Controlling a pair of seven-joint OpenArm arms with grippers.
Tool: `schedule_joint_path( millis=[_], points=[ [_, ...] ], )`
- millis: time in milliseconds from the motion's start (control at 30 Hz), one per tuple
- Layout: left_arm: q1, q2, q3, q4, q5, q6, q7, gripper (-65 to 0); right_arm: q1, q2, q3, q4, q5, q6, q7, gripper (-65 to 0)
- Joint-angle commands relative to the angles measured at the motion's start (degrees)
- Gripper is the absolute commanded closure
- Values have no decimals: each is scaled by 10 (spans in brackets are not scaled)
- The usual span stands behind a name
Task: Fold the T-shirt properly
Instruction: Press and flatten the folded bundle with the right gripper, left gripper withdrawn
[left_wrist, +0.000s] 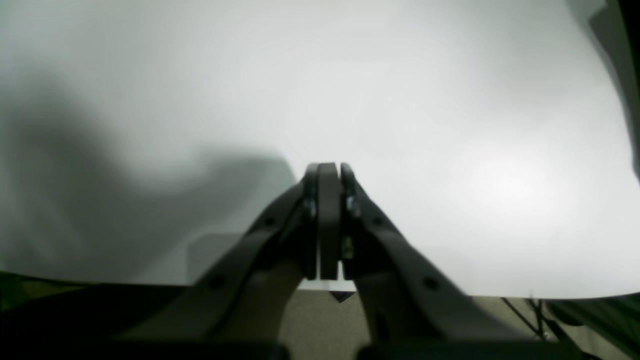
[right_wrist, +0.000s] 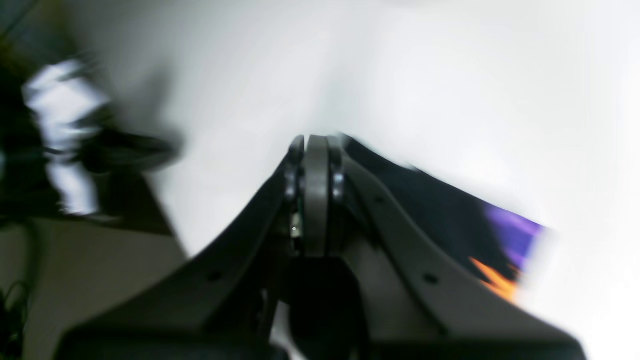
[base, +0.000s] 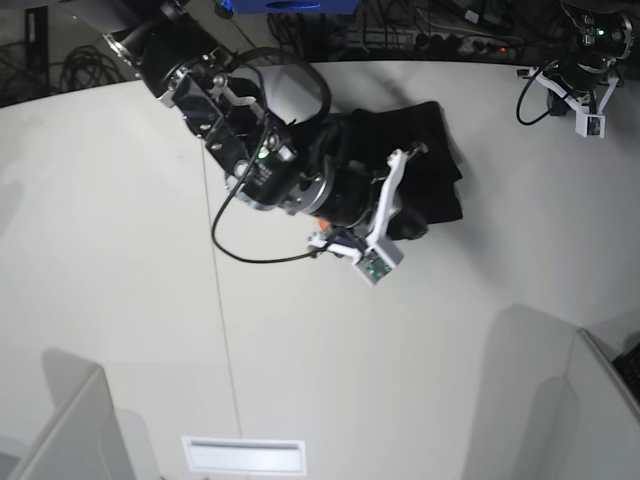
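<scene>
Well, the black T-shirt (base: 430, 160) lies bunched near the white table's (base: 130, 300) far edge, bare tabletop all around. The right gripper (right_wrist: 316, 142) reaches over it, jaws pressed together, gripping nothing I can make out; the left gripper (left_wrist: 327, 170), also closed and empty, hangs over bare table.

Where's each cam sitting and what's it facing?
Left wrist: behind the shut left claw, facing bare white table.
Right wrist: behind the shut right claw, facing table and black T-shirt; blurred.
Base: overhead, looking down on table, both arms, right claw over the T-shirt.
Shared: T-shirt in right wrist and base.
</scene>
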Motion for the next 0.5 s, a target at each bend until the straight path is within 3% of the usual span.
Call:
schedule_joint_path(
  millis=[0,267,467],
  points=[
    [3,-5,-3,11,-5,-5,-9,0,7,0,9,-2,4,1,10,0],
    [3,-5,-3,11,-5,-5,-9,0,8,7,33,-124,3,1,10,0],
    [3,-5,-3,11,-5,-5,-9,0,7,-17,24,-180,3,1,27,0]
  ],
)
